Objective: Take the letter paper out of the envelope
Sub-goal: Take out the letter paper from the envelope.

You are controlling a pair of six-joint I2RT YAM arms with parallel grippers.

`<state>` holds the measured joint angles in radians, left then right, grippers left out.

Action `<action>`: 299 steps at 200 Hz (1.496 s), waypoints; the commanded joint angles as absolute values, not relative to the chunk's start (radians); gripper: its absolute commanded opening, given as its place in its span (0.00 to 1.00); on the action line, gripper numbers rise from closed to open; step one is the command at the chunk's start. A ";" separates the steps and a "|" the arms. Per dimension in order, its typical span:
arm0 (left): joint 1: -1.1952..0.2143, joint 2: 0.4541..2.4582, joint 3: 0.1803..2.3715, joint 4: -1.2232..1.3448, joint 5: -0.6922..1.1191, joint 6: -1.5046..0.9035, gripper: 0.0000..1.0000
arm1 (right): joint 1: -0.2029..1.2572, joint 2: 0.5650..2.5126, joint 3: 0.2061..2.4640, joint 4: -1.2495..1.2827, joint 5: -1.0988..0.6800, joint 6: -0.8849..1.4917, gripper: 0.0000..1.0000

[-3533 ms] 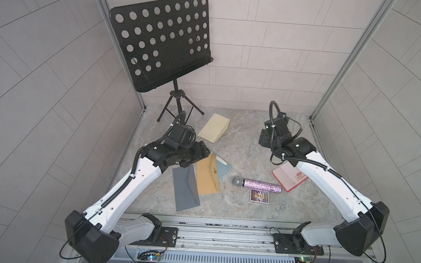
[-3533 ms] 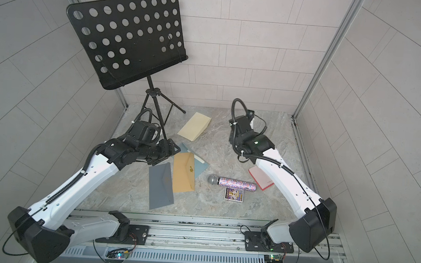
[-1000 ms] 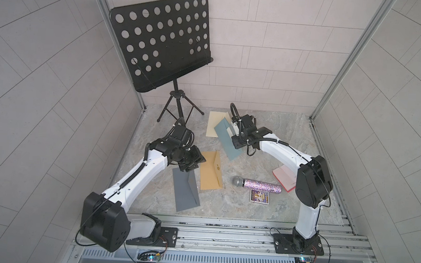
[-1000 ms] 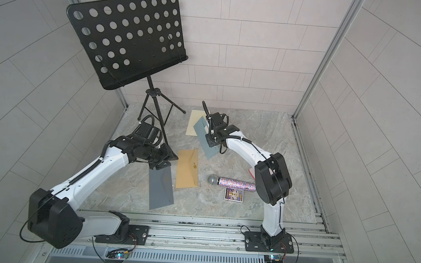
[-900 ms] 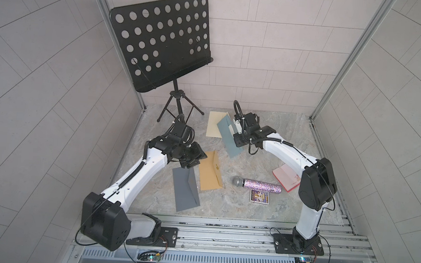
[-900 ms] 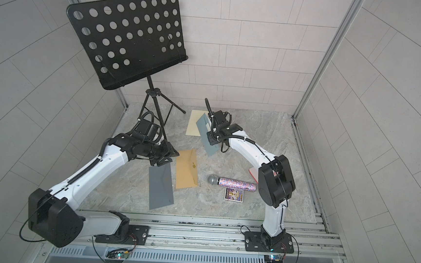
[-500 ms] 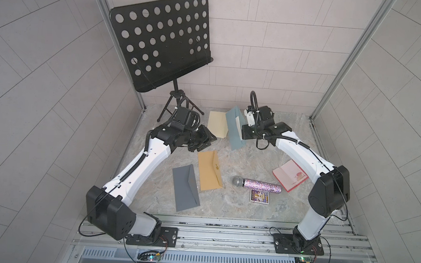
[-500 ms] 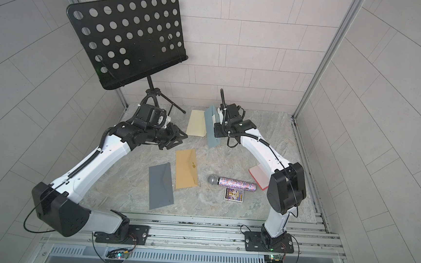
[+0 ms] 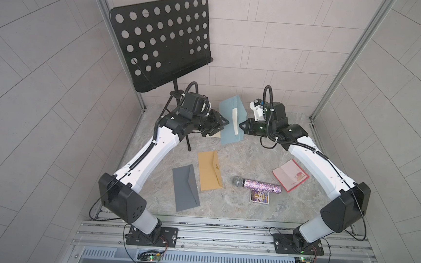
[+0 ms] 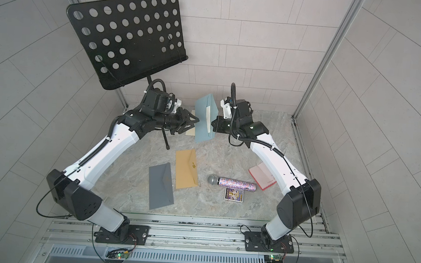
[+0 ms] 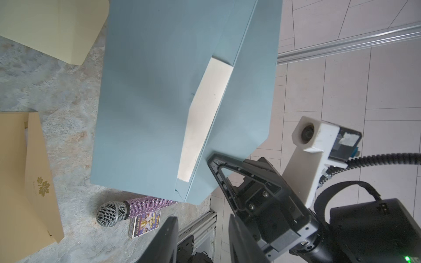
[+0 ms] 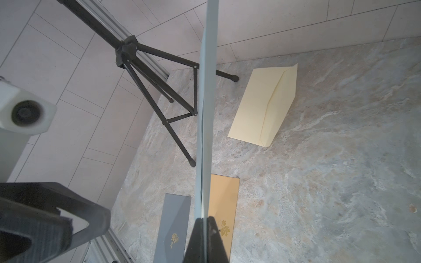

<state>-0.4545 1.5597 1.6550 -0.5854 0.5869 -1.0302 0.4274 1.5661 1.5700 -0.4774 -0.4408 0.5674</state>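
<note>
In both top views right fingers (image 9: 243,126) pinch the higher-lifted envelope (image 9: 228,128); left fingers (image 9: 221,120) parted.

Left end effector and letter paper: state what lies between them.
Only a band of the blue envelope separates the left end effector from the exposed strip of letter paper, in both top views; nothing else.

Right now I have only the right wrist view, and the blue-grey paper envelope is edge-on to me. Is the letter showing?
Observer: Yes. In the left wrist view a cream strip of letter paper shows in the open mouth of the blue-grey paper envelope.
Operator: Is anything gripping that paper?
Observer: No. The left gripper has its fingers apart, short of the envelope, with nothing between them.
</note>
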 commanded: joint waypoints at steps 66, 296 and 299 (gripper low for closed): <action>-0.525 1.633 1.867 -0.792 0.445 -0.872 0.60 | 0.535 1.459 1.595 -0.617 -0.307 0.380 0.00; -0.602 1.730 2.017 -1.000 0.281 -0.784 0.53 | 0.683 1.404 1.640 -0.674 -0.181 0.226 0.00; -0.602 1.731 2.018 -1.000 0.281 -0.783 0.53 | 0.683 1.404 1.641 -0.675 -0.181 0.227 0.00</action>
<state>-0.5911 1.7119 1.9785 -0.9775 0.3046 -0.8074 0.6716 1.4303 1.6035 -0.6662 -0.1829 0.2428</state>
